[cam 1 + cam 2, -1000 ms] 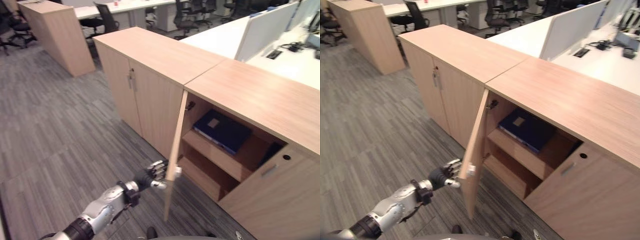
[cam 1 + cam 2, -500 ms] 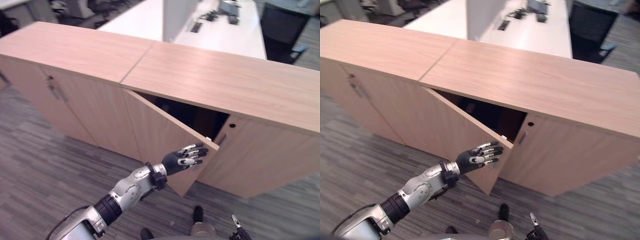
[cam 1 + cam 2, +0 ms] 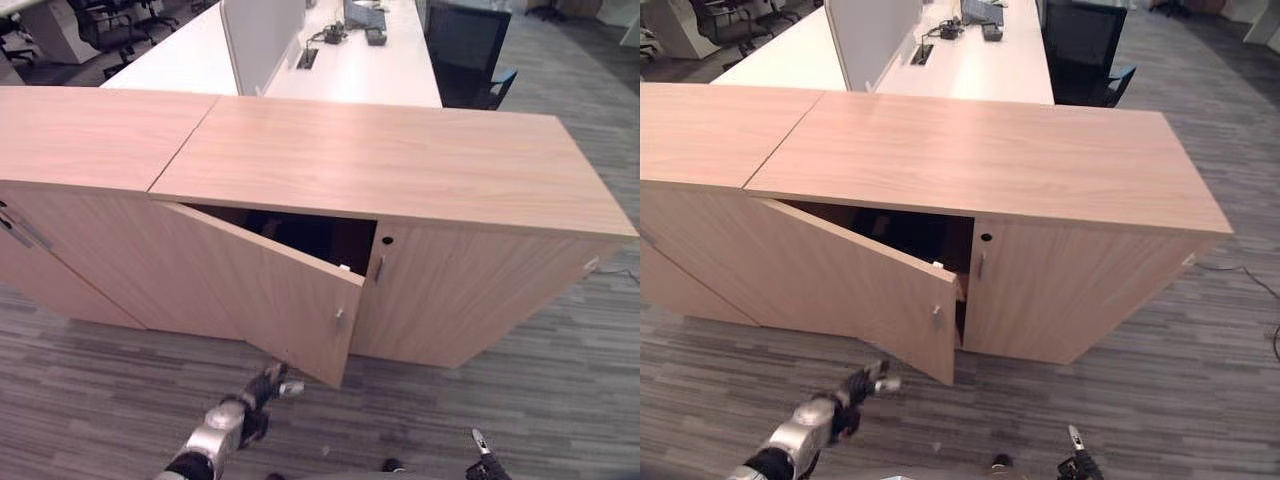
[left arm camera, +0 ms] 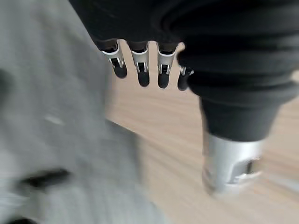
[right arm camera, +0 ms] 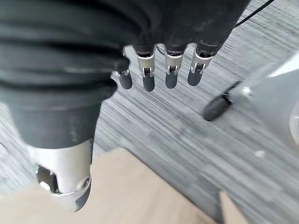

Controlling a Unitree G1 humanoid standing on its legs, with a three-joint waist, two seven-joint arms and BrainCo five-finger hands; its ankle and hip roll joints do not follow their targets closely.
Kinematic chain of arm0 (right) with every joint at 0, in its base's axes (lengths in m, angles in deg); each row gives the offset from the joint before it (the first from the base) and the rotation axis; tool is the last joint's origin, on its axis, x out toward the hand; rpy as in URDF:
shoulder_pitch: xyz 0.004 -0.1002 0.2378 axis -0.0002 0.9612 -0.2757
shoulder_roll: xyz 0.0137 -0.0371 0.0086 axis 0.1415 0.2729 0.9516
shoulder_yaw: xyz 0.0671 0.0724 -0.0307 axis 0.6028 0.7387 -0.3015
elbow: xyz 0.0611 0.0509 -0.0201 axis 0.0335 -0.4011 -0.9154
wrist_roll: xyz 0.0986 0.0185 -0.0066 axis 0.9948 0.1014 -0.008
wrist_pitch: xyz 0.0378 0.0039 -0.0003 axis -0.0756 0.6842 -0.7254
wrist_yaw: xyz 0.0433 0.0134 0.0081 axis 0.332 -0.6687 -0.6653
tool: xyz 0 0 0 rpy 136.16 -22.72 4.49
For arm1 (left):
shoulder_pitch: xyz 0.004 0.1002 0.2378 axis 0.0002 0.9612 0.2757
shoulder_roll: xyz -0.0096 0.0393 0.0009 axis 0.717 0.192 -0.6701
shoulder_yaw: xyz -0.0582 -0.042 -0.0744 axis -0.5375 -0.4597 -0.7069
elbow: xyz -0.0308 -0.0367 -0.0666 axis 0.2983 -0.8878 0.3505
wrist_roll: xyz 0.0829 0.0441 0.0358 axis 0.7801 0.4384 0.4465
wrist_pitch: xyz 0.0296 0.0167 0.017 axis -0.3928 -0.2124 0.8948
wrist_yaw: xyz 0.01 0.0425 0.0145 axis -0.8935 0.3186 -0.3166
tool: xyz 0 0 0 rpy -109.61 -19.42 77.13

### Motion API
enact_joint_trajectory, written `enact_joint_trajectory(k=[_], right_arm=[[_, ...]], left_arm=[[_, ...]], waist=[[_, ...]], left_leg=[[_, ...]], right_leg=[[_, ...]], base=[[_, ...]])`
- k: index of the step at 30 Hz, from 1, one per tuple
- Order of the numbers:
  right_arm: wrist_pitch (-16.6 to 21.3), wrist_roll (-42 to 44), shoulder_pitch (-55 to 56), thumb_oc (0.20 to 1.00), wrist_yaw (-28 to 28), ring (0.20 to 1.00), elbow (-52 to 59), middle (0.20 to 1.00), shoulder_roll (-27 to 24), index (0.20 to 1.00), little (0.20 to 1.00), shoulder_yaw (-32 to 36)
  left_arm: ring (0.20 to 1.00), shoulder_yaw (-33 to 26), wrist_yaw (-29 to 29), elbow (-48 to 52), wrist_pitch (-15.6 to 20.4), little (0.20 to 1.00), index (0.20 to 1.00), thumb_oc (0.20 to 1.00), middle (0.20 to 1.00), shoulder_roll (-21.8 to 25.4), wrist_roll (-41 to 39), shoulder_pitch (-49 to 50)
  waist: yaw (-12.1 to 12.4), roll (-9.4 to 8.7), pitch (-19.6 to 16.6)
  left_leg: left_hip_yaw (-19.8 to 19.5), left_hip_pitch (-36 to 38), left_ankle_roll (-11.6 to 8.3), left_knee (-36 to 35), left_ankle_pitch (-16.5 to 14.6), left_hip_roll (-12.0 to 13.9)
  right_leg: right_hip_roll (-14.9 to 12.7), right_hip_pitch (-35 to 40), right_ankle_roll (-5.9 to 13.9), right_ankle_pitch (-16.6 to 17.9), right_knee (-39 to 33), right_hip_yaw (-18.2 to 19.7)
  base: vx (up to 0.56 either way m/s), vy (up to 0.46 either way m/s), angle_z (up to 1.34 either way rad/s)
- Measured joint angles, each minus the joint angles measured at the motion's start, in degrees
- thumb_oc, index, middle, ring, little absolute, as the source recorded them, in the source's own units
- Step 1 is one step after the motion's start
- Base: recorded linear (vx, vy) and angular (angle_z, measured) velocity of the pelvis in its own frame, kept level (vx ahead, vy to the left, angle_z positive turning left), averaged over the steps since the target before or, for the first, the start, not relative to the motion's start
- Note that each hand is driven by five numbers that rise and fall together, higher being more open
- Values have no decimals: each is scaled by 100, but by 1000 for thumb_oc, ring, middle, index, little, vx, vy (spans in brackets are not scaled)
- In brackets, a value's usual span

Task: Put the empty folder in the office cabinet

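Your left robot hand (image 3: 268, 384) sits lower left, below the ajar cabinet door (image 3: 262, 292), fingers relaxed, holding nothing. Office cabinet (image 3: 380, 160) fills the centre; the folder can't be made out in the dark gap. Right robot hand (image 5: 159, 70) at bottom right, fingers loosely extended, empty. No legible writing.

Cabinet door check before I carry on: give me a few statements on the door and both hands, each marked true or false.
1. The cabinet's left door stands partly open. True.
2. The left hand grips the door's edge. False: it hangs below the door, apart from it, holding nothing.
3. The right door is closed. True.
4. The right hand holds a folder. False: its fingers are relaxed, over the carpet.
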Motion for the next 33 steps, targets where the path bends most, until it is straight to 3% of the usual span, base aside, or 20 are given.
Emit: enact_joint_trajectory(k=[6,10,13,15,16,18,19,20,21,22,23,25,28,29,33], right_arm=[[36,2,112,1000,-18,1000,-36,1000,-115,1000,1000,2],[35,2,117,1000,-16,1000,-30,1000,-163,1000,1000,-4],[50,2,99,1000,-17,1000,4,1000,-210,1000,1000,-18],[112,1,83,1000,-40,1000,16,1000,-203,1000,1000,-43],[153,1,70,1000,-70,1000,38,1000,-214,1000,1000,-108],[235,-1,67,1000,-132,1000,118,1000,-228,1000,1000,-266],[266,-6,75,1000,-149,1000,144,1000,-233,1000,1000,-298],[284,-12,63,1000,-188,1000,149,1000,-256,1000,1000,-443],[269,-21,7,1000,-192,1000,155,1000,-279,1000,1000,-530],[270,-27,-88,1000,-198,1000,191,1000,-227,1000,1000,-555],[265,-52,-115,1000,-213,1000,192,1000,-197,1000,1000,-622],[261,-69,-181,1000,-236,1000,203,1000,-175,1000,1000,-645],[258,-196,-76,1000,-304,1000,194,1000,-202,1000,1000,-646],[259,-239,-83,1000,-320,1000,199,1000,-212,1000,1000,-648],[259,-240,-45,1000,-366,1000,244,1000,-166,1000,1000,-653]], left_arm=[[1000,-699,380,-838,-56,1000,1000,1000,1000,93,369,497],[1000,-760,430,-782,-23,1000,1000,1000,1000,185,477,494],[1000,-760,505,-739,-19,1000,1000,1000,1000,200,474,407],[1000,-674,529,-527,-13,1000,1000,1000,1000,168,474,348],[1000,-626,610,-411,-19,1000,1000,1000,1000,132,470,316],[1000,-628,704,-72,55,1000,1000,1000,1000,50,452,152],[1000,-583,768,45,74,1000,1000,1000,1000,15,431,35],[1000,-418,858,318,90,1000,1000,1000,1000,-18,342,-71],[1000,-378,891,572,168,1000,1000,1000,1000,-28,274,-105],[1000,-405,954,727,222,1000,1000,1000,1000,-57,225,-332],[1000,-367,1011,786,218,1000,1000,1000,1000,-50,231,-424],[1000,-311,1113,833,253,1000,1000,1000,1000,-13,244,-657],[1000,-253,1191,953,256,1000,1000,1000,1000,37,356,-816],[1000,-248,1246,1009,242,1000,1000,1000,1000,59,384,-886],[1000,25,1491,1450,184,1000,1000,1000,1000,402,970,-1046]], waist=[[-19,-156,-231],[-28,-51,-288],[-26,28,-250],[31,-1,-170],[32,31,-143],[87,-15,-9],[75,-21,30],[100,-23,54],[216,-29,74],[233,-46,208],[271,-76,262],[238,-58,389],[139,45,363],[102,113,376],[77,165,337]], left_leg=[[155,84,-94,95,61,269],[254,88,-102,293,56,488],[247,75,-123,727,44,821],[243,64,-256,1163,128,1114],[149,46,-397,1344,223,1253],[-280,-55,-459,1591,384,1353],[-670,-243,-469,1753,298,1281],[-1455,-485,-555,1823,10,1010],[-1875,-543,-537,1670,-103,764],[-2154,-613,-441,1559,-200,461],[-2574,-586,-403,1381,-298,239],[-3024,-532,-327,1076,-329,-152],[-3184,-475,-245,774,-287,-241],[-3196,-386,-126,637,-210,-231],[-3005,-165,52,175,-49,-386]], right_leg=[[252,-20,-151,-104,-2,228],[402,-1,-209,-159,2,310],[607,72,-387,-230,9,426],[695,73,-559,-325,141,572],[762,69,-610,-357,169,652],[815,59,-739,-355,186,734],[833,19,-864,-281,206,840],[808,-89,-898,-197,214,918],[770,-207,-918,-199,206,1053],[810,-175,-970,0,62,1234],[803,-160,-1037,48,37,1325],[857,-97,-1029,21,-2,1531],[978,-13,-980,-2,-3,1558],[1029,14,-959,-15,-2,1623],[897,-45,-768,15,1,1677]], base=[[36,-198,-21],[16,-175,-17],[15,-274,-26],[-14,-140,-37],[-61,-61,-48],[-133,42,-35],[-79,68,-25],[17,55,-37],[-38,76,-64],[-37,79,-73],[-11,118,-78],[72,107,-65],[63,106,-23],[39,141,-28],[23,109,-26]])
